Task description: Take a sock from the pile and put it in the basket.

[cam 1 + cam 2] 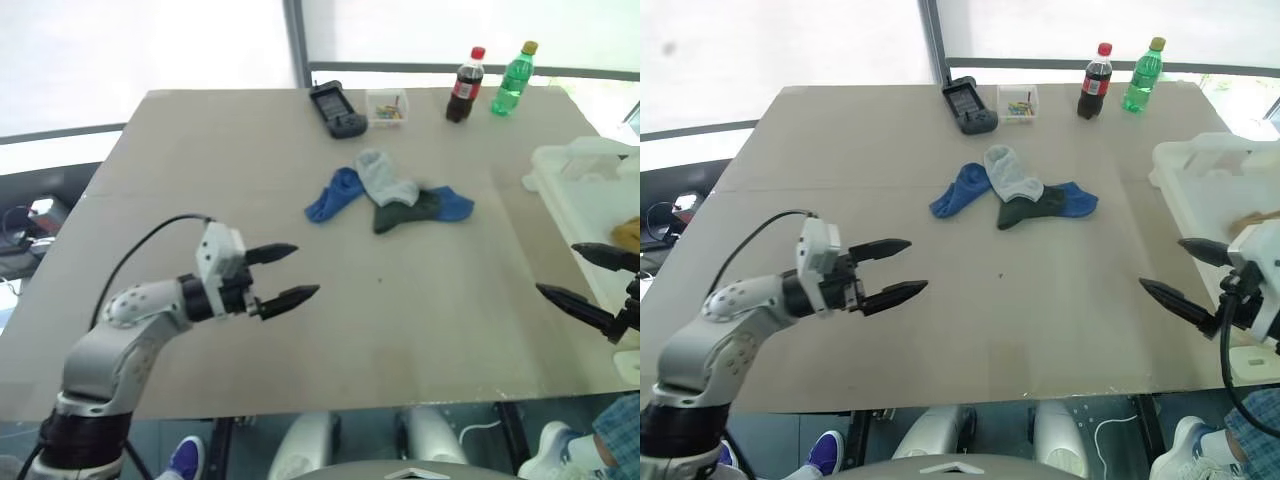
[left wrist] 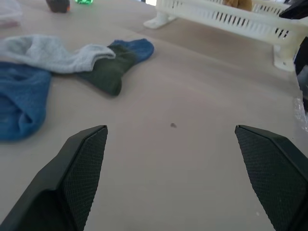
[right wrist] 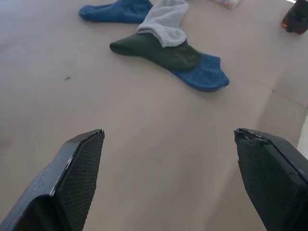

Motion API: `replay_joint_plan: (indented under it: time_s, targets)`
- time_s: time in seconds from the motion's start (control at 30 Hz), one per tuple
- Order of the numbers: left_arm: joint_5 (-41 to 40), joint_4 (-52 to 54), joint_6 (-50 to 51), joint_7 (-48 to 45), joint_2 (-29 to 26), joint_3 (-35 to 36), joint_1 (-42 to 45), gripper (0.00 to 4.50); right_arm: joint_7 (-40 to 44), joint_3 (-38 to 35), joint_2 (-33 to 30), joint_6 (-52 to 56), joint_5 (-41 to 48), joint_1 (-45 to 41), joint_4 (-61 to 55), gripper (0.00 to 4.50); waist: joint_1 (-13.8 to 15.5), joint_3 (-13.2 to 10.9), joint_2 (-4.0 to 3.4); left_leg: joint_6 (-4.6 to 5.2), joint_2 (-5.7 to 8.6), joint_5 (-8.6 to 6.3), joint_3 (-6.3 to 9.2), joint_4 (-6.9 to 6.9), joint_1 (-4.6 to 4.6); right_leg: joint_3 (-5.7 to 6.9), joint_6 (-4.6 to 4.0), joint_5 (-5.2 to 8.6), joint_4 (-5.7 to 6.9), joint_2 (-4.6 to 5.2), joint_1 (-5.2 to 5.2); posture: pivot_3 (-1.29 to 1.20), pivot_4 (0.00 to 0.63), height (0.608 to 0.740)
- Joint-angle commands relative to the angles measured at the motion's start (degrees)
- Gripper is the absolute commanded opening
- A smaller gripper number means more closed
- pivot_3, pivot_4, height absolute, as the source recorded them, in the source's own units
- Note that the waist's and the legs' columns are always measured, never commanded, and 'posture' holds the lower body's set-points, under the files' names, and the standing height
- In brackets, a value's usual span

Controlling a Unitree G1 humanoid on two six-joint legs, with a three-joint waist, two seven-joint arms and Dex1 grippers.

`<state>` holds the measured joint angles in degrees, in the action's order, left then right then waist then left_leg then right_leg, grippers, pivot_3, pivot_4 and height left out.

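The pile (image 1: 390, 195) lies on the far middle of the table: a blue sock (image 1: 333, 195), a pale grey sock (image 1: 383, 176), a dark green sock (image 1: 402, 212) and another blue sock (image 1: 453, 205), overlapping. The white basket (image 1: 562, 172) stands at the right table edge, with something mustard-yellow (image 1: 628, 232) inside. My left gripper (image 1: 306, 270) hovers open and empty over the near left of the table, pointing toward the pile. My right gripper (image 1: 558, 268) hovers open and empty beside the basket's near end. The socks also show past each gripper's fingers in both wrist views, as pile (image 2: 72, 57) and pile (image 3: 163, 43).
At the table's far edge stand a cola bottle (image 1: 464, 86), a green bottle (image 1: 513, 78), a small clear box (image 1: 386, 107) and a dark handset (image 1: 337, 109). Bare tabletop (image 1: 400, 300) lies between the grippers and the pile. A person's leg and shoe (image 1: 600, 445) show below the near right corner.
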<state>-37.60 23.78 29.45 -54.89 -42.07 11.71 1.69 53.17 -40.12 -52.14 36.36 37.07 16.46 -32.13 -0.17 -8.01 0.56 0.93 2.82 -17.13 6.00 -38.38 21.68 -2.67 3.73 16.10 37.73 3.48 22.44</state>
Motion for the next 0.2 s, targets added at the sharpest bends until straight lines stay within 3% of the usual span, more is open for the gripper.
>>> replay_joint_plan:
  time_s: [0.03,0.2]
  targets:
    - [-2.2,3.9,0.3,0.2,-1.6,4.4,-2.3,4.5,3.2,0.1,-1.2,-4.5,-2.4,0.3,2.3,4.44,0.1,0.0,0.0,0.0,0.0,0.0,0.02,0.0,0.0,0.02,0.0,0.0,0.01,0.0,0.0,0.0,0.15,0.74]
    - [-3.2,5.1,0.5,0.0,-2.4,6.4,-4.7,4.5,5.8,1.3,-1.0,-7.7,-4.3,0.7,5.5,4.44,0.3,0.0,-0.01,0.0,-0.01,0.0,0.04,0.01,0.0,0.02,0.0,0.0,0.02,0.02,-0.01,0.0,0.15,0.74]
